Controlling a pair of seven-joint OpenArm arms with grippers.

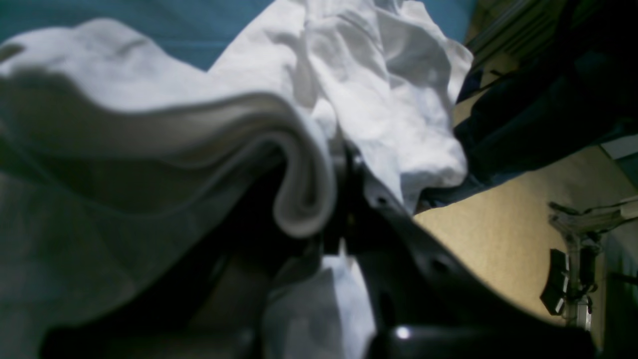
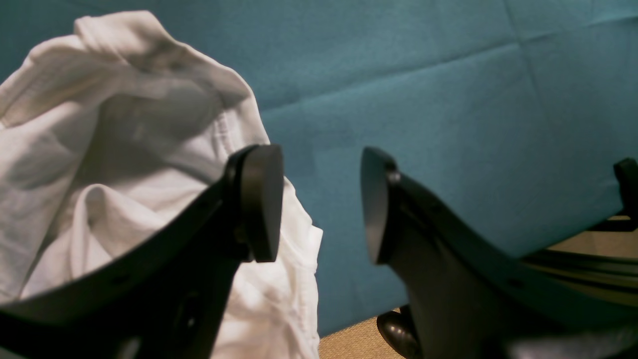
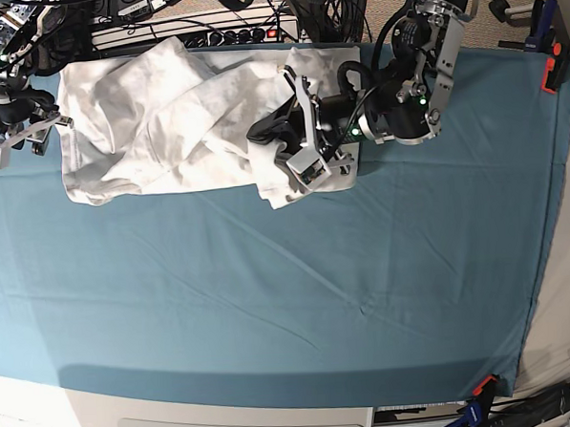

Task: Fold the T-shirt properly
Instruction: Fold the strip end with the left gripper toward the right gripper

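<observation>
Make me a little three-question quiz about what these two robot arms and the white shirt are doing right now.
1. True or false: the right gripper is open and holds nothing.
2. Which gripper pinches a fold of the T-shirt? A) left gripper B) right gripper C) both
3. Fill in: the T-shirt lies crumpled on a ____ table cloth.

Key: 1 true; 2 A; 3 teal-blue.
</observation>
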